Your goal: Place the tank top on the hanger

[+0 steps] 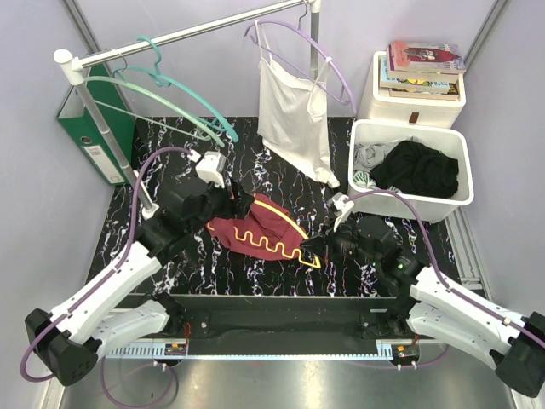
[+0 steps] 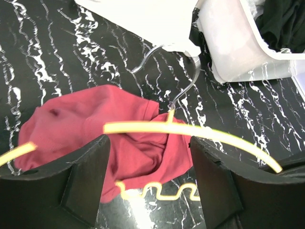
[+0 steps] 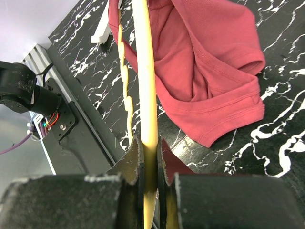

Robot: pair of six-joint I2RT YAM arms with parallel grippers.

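The right gripper is clenched on one end of the yellow hanger. The left gripper is released, jaws spread above the hanger's arched top. The maroon tank top lies bunched on the table, with the hanger's bars across it.

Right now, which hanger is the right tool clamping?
The yellow hanger, down with the tank top; the teal hangers and lilac hanger hang from the rail.

Left arm and right arm are white, black-jointed, trailing lilac cables. The left gripper is black.
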